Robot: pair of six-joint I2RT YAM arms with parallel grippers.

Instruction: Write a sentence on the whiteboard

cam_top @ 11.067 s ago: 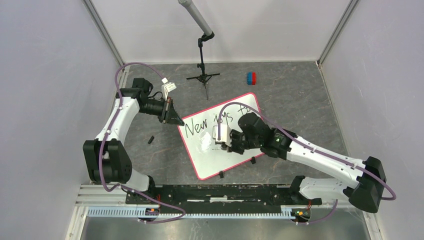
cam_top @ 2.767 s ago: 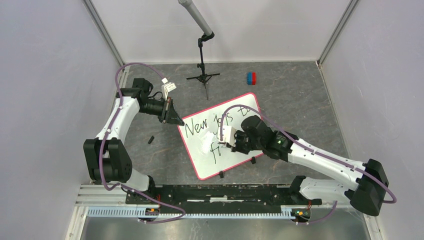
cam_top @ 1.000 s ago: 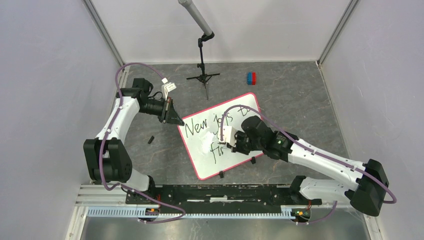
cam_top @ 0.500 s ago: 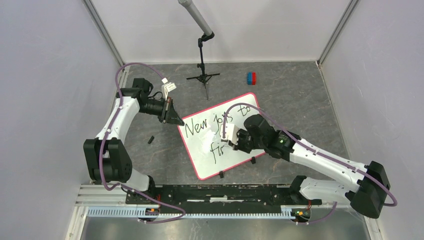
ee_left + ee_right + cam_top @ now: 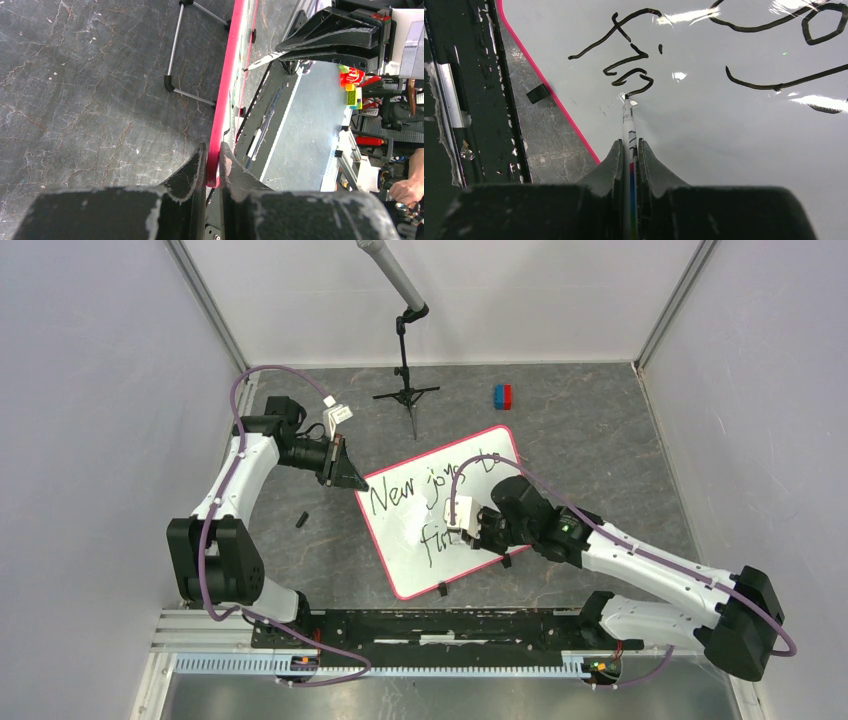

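The whiteboard (image 5: 400, 560) lies tilted on the grey floor, white with a pink-red rim. The sentence (image 5: 410, 488) reads "New joys to" on its top line, with "fin" (image 5: 437, 538) below it. My left gripper (image 5: 352, 480) is shut on the whiteboard's far-left corner; the wrist view shows the rim (image 5: 224, 107) pinched between the fingers. My right gripper (image 5: 462, 525) is shut on a white marker (image 5: 628, 122) with a coloured stripe. Its tip touches the board at the end of the last stroke (image 5: 634, 82).
A black tripod stand (image 5: 405, 390) with a grey pole stands behind the board. A red and blue block (image 5: 502, 396) lies at the back right. A small black piece (image 5: 301, 520) lies left of the board. Black clips (image 5: 442, 589) sit along the board's near edge.
The second line has grown to "fin". My right gripper with the marker has moved right along that line. The left gripper has not moved.
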